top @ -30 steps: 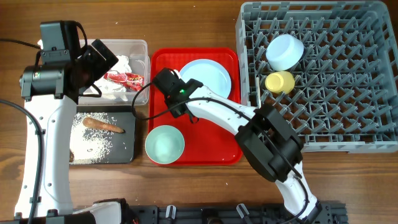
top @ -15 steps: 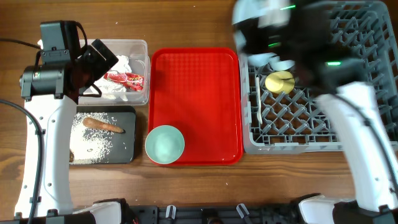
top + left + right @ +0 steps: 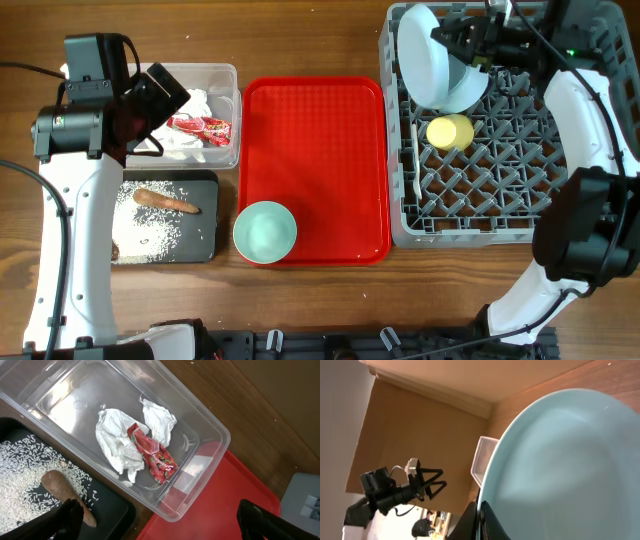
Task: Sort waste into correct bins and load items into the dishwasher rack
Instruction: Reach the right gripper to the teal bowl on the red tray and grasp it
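Observation:
My right gripper (image 3: 468, 42) is shut on the rim of the pale blue plate (image 3: 422, 55) and holds it tilted on edge over the far left corner of the grey dishwasher rack (image 3: 500, 205). In the right wrist view the plate (image 3: 565, 455) fills the right half of the frame, with the fingers (image 3: 482, 519) pinching its edge. A pale blue bowl (image 3: 468, 88) and a yellow cup (image 3: 450, 131) sit in the rack. The mint-green bowl (image 3: 265, 232) stands at the red tray's front left corner. My left gripper (image 3: 160, 522) is open and empty, hovering over the clear tub (image 3: 222, 75). The spoon is out of view.
The clear tub (image 3: 200, 420) holds white napkins (image 3: 117, 442) and a red wrapper (image 3: 152, 452). The black tray (image 3: 200, 240) holds rice grains and a brown sausage scrap (image 3: 165, 200). The flat red tray (image 3: 320, 160) lies between the bins and the rack.
My right arm lifted the plate off the red tray and swung it right and back, over the rack. The left arm has not moved.

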{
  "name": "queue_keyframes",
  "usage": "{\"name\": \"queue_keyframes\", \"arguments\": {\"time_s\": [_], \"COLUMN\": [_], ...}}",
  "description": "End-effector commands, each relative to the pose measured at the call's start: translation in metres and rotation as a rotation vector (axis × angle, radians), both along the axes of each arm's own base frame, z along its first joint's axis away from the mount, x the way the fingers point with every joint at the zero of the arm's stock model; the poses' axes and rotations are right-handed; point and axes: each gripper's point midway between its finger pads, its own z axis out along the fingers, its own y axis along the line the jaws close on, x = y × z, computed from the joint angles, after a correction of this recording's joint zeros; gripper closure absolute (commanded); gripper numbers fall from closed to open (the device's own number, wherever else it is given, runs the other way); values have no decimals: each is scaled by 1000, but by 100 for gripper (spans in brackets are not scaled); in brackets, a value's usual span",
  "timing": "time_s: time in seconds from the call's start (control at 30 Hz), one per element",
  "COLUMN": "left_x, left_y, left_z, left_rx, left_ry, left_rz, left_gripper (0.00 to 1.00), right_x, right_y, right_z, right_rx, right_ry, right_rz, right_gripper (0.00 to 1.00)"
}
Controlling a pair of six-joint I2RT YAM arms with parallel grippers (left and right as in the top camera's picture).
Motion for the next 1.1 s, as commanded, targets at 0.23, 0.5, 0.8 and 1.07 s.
{"name": "queue_keyframes", "arguments": {"time_s": [0.23,0.5,0.8,1.07], "left_x": [0,0,0,0], "left_y": [4,4,4,4], "left_z": [2,2,2,2], "left_rx": [16,16,16,16], "left_ry": [-5,-5,-5,-5], "left_rz": [10,10,10,10], "left_gripper": [0,0,0,0], "right_x": [21,-3,-179,-244], "right_y": [-9,-89,112,249], "right_z": [-56,-13,82,-133], "right_rx": [-166,-450,-809,-1166], "right_ry": [166,21,-414,-160], "right_rz": [-202,-435,-68,271], "right_gripper": [50,34,32,28]}}
